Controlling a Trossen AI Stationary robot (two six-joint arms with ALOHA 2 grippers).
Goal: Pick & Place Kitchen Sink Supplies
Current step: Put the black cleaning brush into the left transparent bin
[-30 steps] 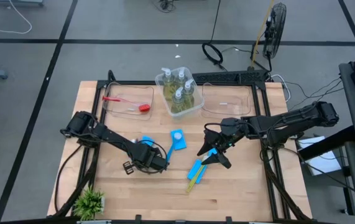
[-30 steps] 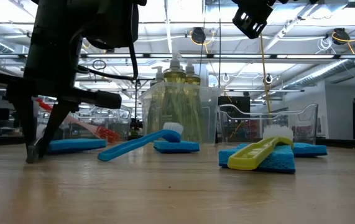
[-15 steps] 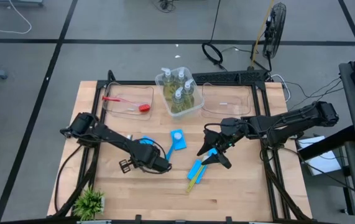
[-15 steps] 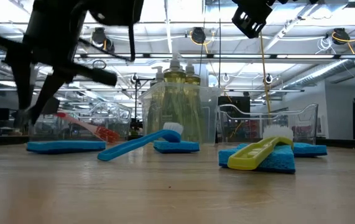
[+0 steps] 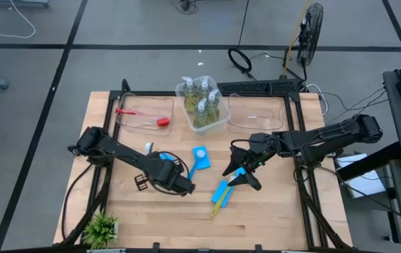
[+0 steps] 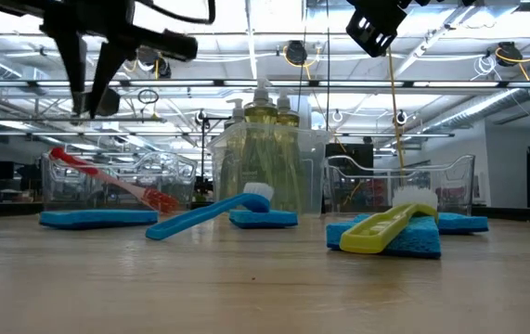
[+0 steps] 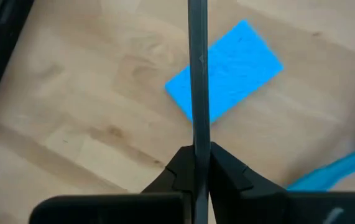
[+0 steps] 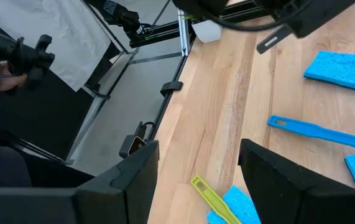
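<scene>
Pale wood table (image 5: 270,218), spongy blue sponge (image 7: 227,68)

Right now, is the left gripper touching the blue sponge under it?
Apart. In the low view the left gripper hangs well above the blue sponge.

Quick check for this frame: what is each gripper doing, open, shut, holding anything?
Left gripper: shut on a thin dark brush handle, raised above the blue sponge.
Right gripper: open, empty, hanging above the table.
</scene>
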